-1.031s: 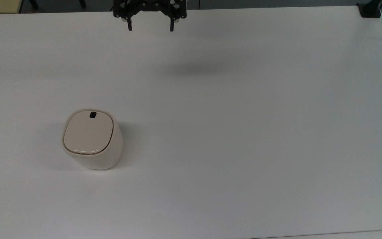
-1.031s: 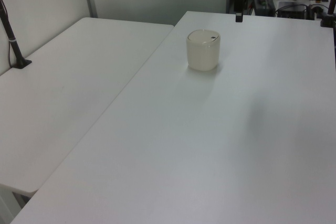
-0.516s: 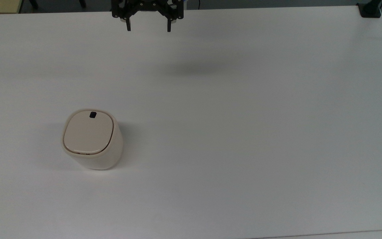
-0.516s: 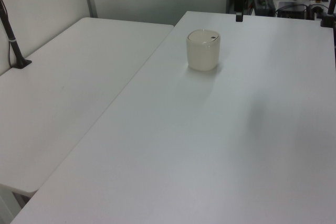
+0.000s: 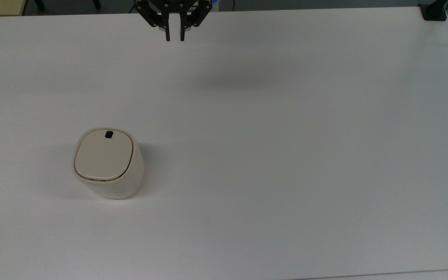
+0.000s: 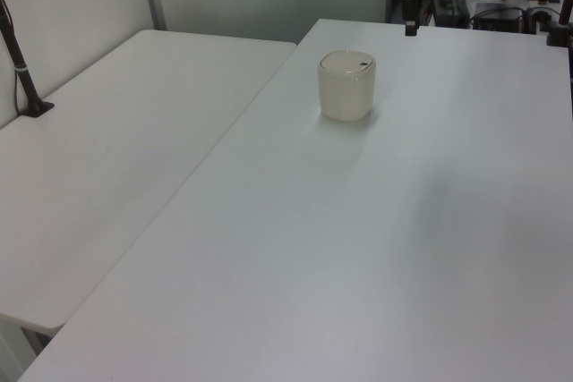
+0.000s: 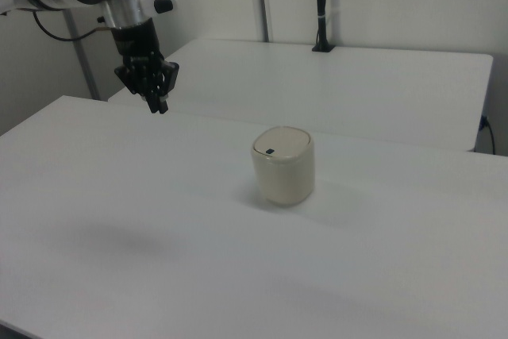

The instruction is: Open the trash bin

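The trash bin [image 5: 105, 163] is a cream-white rounded-square tub standing upright on the white table [image 5: 286, 155], in the top view's lower left. Its flat lid is down, with a small black latch [image 5: 109, 134] at the lid's far edge. My gripper [image 5: 175, 39] hangs above the table's far edge, well away from the bin and holding nothing, its two black fingers drawn close with a thin gap between them. In the right view the gripper [image 7: 159, 105] is up and to the left of the bin [image 7: 283, 166]. In the left view the gripper [image 6: 410, 29] is beyond the bin [image 6: 346, 87].
A black clamp mount [image 5: 434, 11] sits at the table's far right corner in the top view. A second white table [image 6: 116, 149] adjoins on the left view's left, with a black pole [image 6: 20, 60] clamped to it. Desks with equipment stand behind the arm.
The gripper's fingers have come together from a wide spread to a thin gap. The gripper has stayed above the table's far edge. The bin has not moved.
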